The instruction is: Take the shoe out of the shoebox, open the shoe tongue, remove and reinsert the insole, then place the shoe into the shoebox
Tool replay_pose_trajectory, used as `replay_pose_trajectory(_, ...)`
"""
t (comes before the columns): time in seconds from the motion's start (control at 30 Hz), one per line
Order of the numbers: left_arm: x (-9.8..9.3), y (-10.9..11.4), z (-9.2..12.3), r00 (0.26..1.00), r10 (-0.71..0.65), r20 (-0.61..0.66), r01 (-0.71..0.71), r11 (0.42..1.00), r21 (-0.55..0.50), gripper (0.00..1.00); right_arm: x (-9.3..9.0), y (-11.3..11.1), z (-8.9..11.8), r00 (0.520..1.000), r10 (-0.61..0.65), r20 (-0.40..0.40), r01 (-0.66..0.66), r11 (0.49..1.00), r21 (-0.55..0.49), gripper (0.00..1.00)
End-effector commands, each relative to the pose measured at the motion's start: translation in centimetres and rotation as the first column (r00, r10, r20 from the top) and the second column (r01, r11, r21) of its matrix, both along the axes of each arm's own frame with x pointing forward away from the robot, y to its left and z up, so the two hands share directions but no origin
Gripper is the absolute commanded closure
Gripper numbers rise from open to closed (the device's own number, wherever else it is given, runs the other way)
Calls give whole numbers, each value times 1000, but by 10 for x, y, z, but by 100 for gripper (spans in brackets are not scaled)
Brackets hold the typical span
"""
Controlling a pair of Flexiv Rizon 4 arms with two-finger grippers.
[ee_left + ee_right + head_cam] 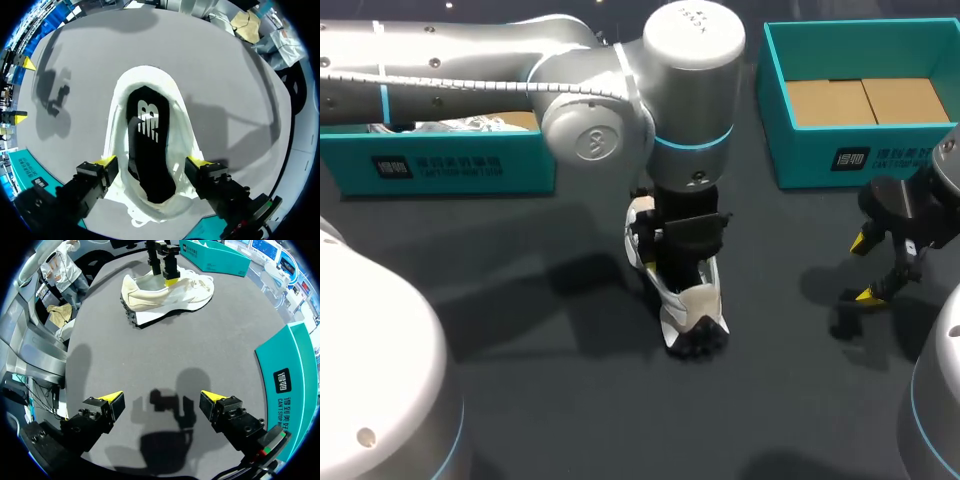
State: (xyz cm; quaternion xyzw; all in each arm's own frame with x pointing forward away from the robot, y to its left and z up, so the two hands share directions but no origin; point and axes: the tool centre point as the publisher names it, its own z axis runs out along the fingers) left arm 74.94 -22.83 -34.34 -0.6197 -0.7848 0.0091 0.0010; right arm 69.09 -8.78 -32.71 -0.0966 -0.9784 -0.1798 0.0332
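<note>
A white shoe (692, 308) lies on the dark table near the middle, and its black insole (147, 145) with a white logo sits inside it. My left gripper (682, 262) hangs straight over the shoe's opening. It is open (153, 162), with one yellow-tipped finger (106, 161) on each side of the collar. From the right wrist, the shoe (165, 295) sits far ahead with that gripper above it. My right gripper (865, 268) is open over bare table at the right, nothing between its fingers (167, 402). A teal shoebox (860, 155) with a bare cardboard floor stands at the back right.
A second teal box (450, 165) at the back left holds white things. My left arm spans the table from the left, across that box. The right box's wall (295, 375) is close beside my right gripper.
</note>
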Motion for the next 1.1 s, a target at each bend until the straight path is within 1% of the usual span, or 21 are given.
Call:
replay_pose_trajectory(0.03,4,3,0,1000,-2,-2,2,1000,-5,16,-1,0,0,1000,0,2,0,1000,-2,0)
replay_pose_trajectory(0.23,5,3,0,1000,1,3,-1,1000,-1,15,-1,0,0,1000,0,2,0,1000,-2,0)
replay_pose_trajectory(0.37,9,4,1,1000,4,5,-4,1000,1,15,-1,0,0,1000,0,2,0,1000,-2,0)
replay_pose_trajectory(0.5,15,7,5,1000,10,9,-10,1000,0,15,-1,0,0,1000,0,2,0,1000,-2,0)
replay_pose_trajectory(0.63,26,12,12,1000,21,12,-21,1000,-6,17,-1,0,0,1000,0,2,0,1000,-2,0)
replay_pose_trajectory(0.7,32,15,17,1000,27,11,-26,1000,-10,20,-1,0,0,1000,0,2,0,1000,-2,0)
replay_pose_trajectory(0.9,49,22,32,999,41,13,-41,999,-19,32,-1,0,0,1000,0,2,0,1000,-2,0)
replay_pose_trajectory(1.03,61,27,44,998,51,23,-50,998,-22,33,-1,0,0,1000,0,2,0,1000,-2,0)
replay_pose_trajectory(1.1,68,31,50,998,57,24,-57,998,-28,38,-1,0,0,1000,0,2,0,1000,-2,0)
